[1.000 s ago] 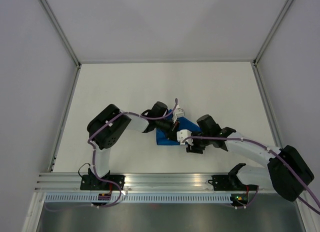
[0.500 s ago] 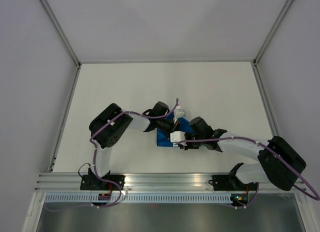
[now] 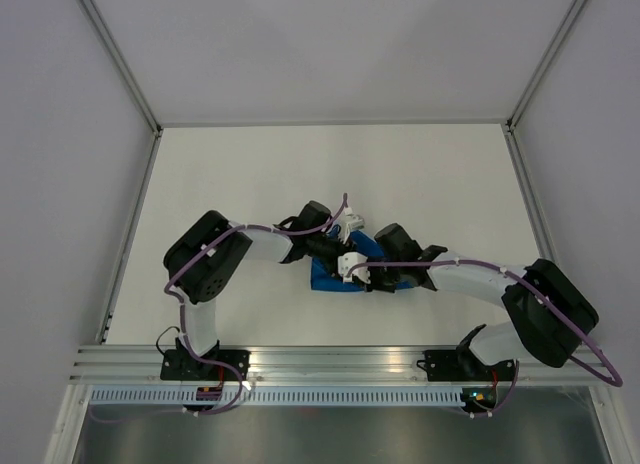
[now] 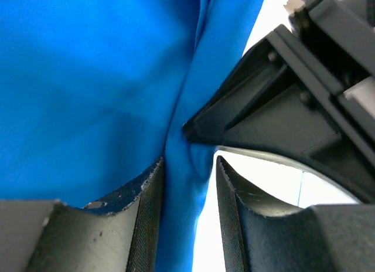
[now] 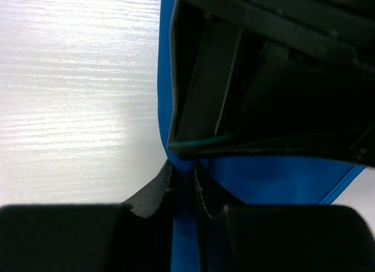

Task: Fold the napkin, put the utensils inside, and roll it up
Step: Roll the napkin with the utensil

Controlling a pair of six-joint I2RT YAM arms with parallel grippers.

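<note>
Hold right gripper [image 5: 183,166] clamped on napkin [image 4: 88,96] edge (thin, slippery cloth); ease left gripper [image 4: 188,166], jaws parted around the fold, off toward 9 o'clock.

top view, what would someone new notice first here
The bright blue napkin, bunched small in the middle of the white table, is the only large patch of colour in the scene. Both arms crowd over it. The right gripper pinches a fold of the cloth, and the left gripper stands open around a ridge of it, the two close together.
</note>
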